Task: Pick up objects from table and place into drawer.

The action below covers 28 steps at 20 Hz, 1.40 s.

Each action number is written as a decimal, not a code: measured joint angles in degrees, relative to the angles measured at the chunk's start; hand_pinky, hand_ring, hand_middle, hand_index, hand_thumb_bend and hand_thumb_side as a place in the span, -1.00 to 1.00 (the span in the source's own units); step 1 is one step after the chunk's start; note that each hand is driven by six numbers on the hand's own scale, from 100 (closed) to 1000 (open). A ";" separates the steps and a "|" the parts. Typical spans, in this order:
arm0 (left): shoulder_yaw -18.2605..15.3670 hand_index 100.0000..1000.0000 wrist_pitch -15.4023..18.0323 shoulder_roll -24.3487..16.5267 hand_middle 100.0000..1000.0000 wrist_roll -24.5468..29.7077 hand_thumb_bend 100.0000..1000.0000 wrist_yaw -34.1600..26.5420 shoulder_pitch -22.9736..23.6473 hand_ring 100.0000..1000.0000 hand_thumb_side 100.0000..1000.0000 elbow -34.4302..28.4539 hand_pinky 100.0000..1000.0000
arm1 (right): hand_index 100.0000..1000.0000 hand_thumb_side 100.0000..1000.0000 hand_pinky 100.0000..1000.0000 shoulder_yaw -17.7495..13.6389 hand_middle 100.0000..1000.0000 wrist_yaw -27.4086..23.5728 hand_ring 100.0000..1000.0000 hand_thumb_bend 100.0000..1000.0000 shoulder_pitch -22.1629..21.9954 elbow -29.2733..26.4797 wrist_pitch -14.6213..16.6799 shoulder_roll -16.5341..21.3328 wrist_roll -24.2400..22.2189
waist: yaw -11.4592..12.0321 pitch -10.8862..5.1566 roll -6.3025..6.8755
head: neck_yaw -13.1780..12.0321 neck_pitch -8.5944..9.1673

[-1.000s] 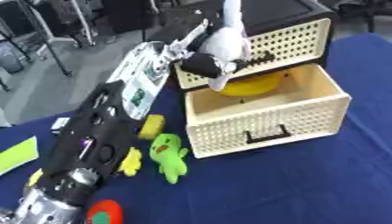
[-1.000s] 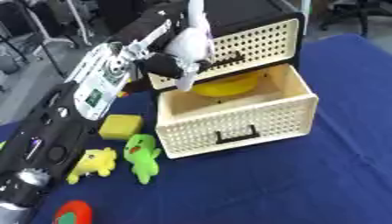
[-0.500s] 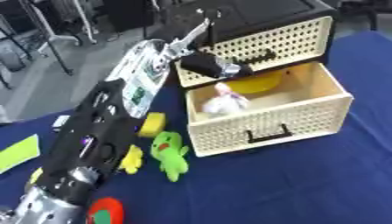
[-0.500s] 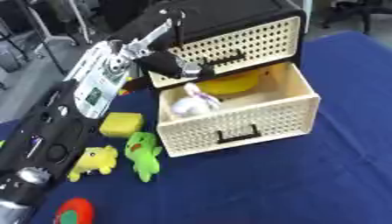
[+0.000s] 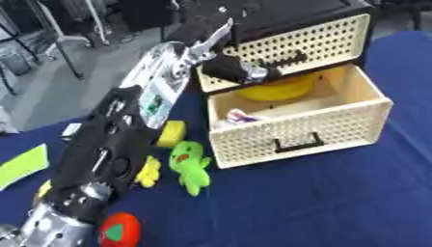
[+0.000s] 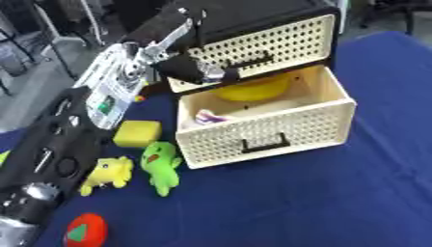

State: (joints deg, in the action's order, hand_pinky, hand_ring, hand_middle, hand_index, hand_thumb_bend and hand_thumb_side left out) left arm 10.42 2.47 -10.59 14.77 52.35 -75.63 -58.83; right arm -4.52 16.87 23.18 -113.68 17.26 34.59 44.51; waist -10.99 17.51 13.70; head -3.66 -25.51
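One arm only is showing, the robot's left one, and it is reaching from the lower left corner up to the cream perforated cabinet [image 6: 253, 46] at the far side of the blue surface [image 6: 337, 202]. The left hand [image 5: 235, 71] is hanging just above the back left part of the open drawer [image 6: 270, 132], with its dark fingers spread open and nothing between them. Inside the drawer a small white and pink object [image 6: 209, 116] is lying against the front left wall, and a yellow rounded thing [image 6: 249, 90] is sitting at the back under the upper drawer. Beside the drawer, on the surface, a yellow sponge block [image 6: 138, 133] is resting, and nearer to me a green plush toy [image 6: 160, 166] and a yellow plush toy [image 6: 105, 174] are lying side by side. A red round toy [image 6: 84, 230] with a green mark is sitting close to the forearm, near the bottom edge.
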 measured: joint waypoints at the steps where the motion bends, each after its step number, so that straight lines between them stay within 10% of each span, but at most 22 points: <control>1: -0.02 1.00 0.02 0.00 0.75 -0.60 0.40 -0.01 0.13 0.72 0.54 -0.13 0.14 | 0.55 0.52 -0.18 0.00 0.02 -0.12 0.26 -1.00 0.00 0.00 0.02 0.01 -0.01 | 0.03 0.01 0.00 | 0.00 0.00; 16: -0.12 0.53 -9.20 -3.10 0.16 -5.22 0.02 -13.99 4.02 0.20 0.42 -15.23 -0.46 | 0.55 0.52 -0.18 -0.06 0.03 -0.42 0.27 -1.00 -1.07 0.00 0.02 0.05 0.16 | 1.29 0.60 0.00 | 1.19 -0.61; 28: -4.63 0.62 -18.34 -9.09 0.22 -9.95 -0.06 -23.12 7.19 0.22 0.52 -34.03 -0.35 | 0.55 0.52 -0.18 -0.05 0.04 -0.38 0.27 -1.00 -1.85 0.00 0.36 1.06 -0.08 | 3.66 0.50 -1.63 | 2.30 -1.17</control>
State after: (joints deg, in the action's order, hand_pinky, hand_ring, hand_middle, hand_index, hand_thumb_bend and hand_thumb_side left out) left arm 5.79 -15.87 -19.68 4.81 29.23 -68.44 -92.86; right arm -4.58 16.49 21.33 -113.68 17.62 35.65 44.43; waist -7.33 18.00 12.07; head -1.36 -26.69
